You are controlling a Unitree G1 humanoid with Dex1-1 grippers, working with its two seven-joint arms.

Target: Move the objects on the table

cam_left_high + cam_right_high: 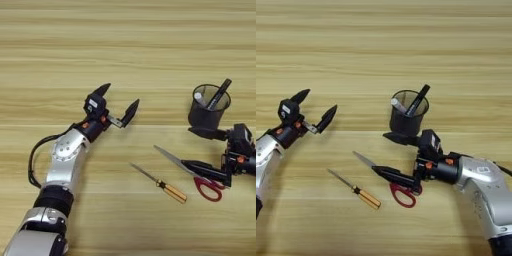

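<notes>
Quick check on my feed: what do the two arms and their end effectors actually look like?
Both arms have silver-grey metallic shells with black joint rings. The left arm carries a looped black cable beside it. Each wrist block is black with orange accents. The left end effector and right end effector each have two black, pointed fingers.

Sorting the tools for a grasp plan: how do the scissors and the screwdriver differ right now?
The scissors have red loop handles; the screwdriver has a straight amber handle. The scissors are larger, the screwdriver slimmer. The right gripper, fingers spread, has one finger over the scissors; the screwdriver lies free, with the open left gripper well away. Both lie flat on the table, tips pointing up-left.
</notes>
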